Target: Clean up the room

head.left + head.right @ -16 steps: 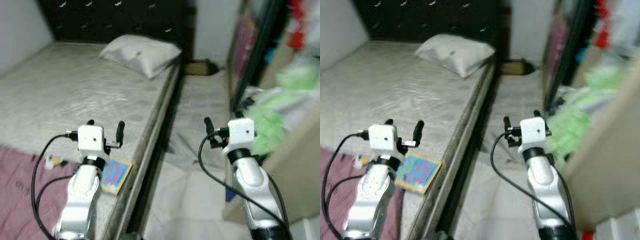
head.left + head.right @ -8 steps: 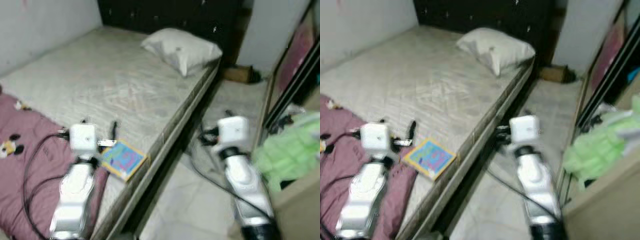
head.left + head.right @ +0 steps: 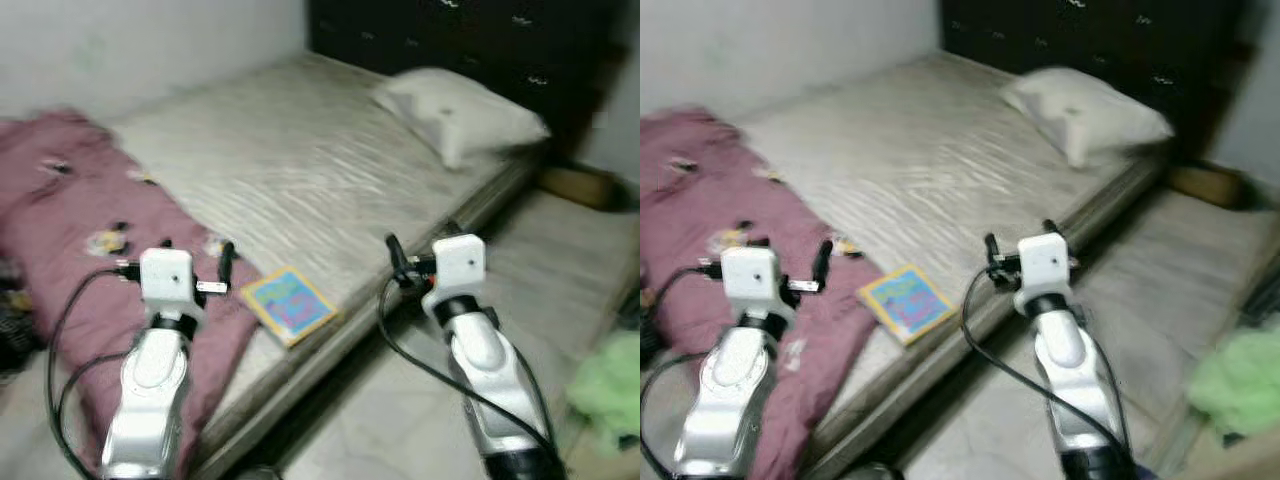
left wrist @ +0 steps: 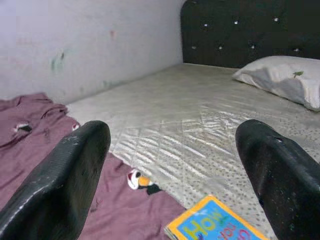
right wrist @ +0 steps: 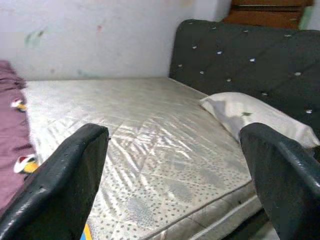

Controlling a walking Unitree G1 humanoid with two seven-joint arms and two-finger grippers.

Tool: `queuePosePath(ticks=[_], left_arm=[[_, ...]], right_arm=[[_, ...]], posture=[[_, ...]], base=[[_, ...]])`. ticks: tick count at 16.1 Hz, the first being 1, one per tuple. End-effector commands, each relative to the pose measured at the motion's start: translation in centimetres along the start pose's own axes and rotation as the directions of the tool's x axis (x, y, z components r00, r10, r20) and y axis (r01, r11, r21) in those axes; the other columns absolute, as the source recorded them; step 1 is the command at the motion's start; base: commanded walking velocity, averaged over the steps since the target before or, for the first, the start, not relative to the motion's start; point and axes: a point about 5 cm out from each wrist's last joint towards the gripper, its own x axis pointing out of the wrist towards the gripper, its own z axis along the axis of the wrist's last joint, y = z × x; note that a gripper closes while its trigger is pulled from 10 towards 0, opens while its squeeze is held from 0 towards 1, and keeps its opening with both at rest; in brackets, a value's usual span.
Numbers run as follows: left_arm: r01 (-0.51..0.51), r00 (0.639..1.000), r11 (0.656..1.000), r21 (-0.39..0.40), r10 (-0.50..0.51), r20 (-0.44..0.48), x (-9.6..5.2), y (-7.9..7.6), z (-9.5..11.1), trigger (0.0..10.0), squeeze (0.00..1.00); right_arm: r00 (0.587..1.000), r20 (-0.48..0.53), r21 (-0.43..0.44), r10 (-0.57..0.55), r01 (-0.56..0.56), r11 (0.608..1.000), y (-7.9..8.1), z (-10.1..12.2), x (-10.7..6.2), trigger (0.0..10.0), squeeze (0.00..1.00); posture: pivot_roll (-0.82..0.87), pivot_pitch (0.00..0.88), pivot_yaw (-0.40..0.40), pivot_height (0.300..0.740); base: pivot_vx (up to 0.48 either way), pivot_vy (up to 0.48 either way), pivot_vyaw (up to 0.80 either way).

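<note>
A colourful book lies near the mattress edge, both grippers raised and holding nothing.

The book (image 3: 289, 305), yellow-bordered with blue and pink on its cover, lies flat at lower centre of the head views, on the quilted mattress (image 3: 310, 170) just beside a rumpled maroon blanket (image 3: 80, 215) that fills the left side. The left gripper (image 3: 195, 260) hovers over the blanket to the left of the book, fingers spread apart. The right gripper (image 3: 420, 245), right of the book at the bed's side, also has its fingers wide apart. A white pillow (image 3: 460, 112) rests at upper right against the dark tufted headboard (image 3: 470, 40). Something green (image 3: 605, 385) sits blurred at lower right on the floor.
</note>
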Motion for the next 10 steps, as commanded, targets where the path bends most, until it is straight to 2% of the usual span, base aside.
queuePosePath(ticks=[1,10], left_arm=[[0.003,1.000,1.000,0.012,-0.003,0.017,0.13,0.10,0.41,10.0,0.00],[0.011,1.000,1.000,0.014,-0.012,0.023,0.32,0.06,0.48,10.0,0.00]], right_arm=[[1.000,0.004,0.005,0.000,0.000,1.000,-0.01,0.11,0.13,10.0,0.00],[1.000,0.011,0.004,0.001,-0.001,1.000,0.08,0.11,0.43,10.0,0.00]], posture=[[-0.08,0.000,0.020,0.740],[-0.08,0.000,0.021,0.740]], base=[[0.000,0.000,0.80],[0.000,0.000,0.80]])
